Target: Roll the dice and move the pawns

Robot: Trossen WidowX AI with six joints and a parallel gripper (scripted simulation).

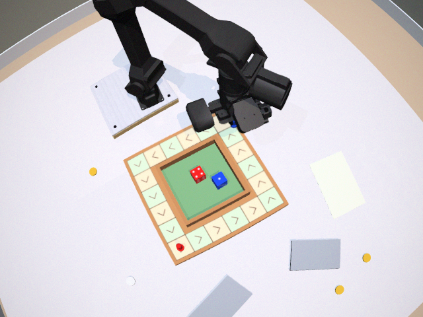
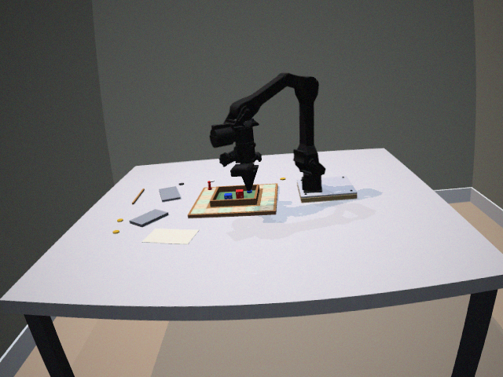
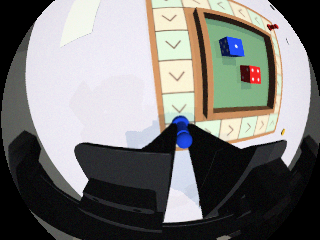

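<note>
The game board point(image 1: 177, 261) point(image 2: 231, 210) point(image 3: 155, 60) has a ring of arrow squares around a green tray point(image 1: 191, 201) point(image 3: 227, 94). The red die point(image 1: 197, 174) point(image 2: 240, 193) point(image 3: 251, 74) and the blue die point(image 1: 219, 179) point(image 2: 228, 195) point(image 3: 231, 46) lie in the tray. The blue die shows one pip on top. The red pawn point(image 1: 179, 247) point(image 2: 209, 184) point(image 3: 272, 27) stands on a corner square. My gripper point(image 1: 235, 124) point(image 2: 248, 184) point(image 3: 180, 128) is at the opposite corner, shut on the blue pawn point(image 1: 233, 125) point(image 2: 249, 192) point(image 3: 180, 130), which is lifted above the board.
A cream card point(image 1: 336, 184), two grey cards point(image 1: 314, 253) point(image 1: 222, 298), yellow discs point(image 1: 92, 171) point(image 1: 366, 257) point(image 1: 339, 289) and a white disc point(image 1: 129, 281) lie around the board. The arm's base plate point(image 1: 112, 102) is behind it. A pencil point(image 2: 137, 195) lies at the table's left side in the exterior view.
</note>
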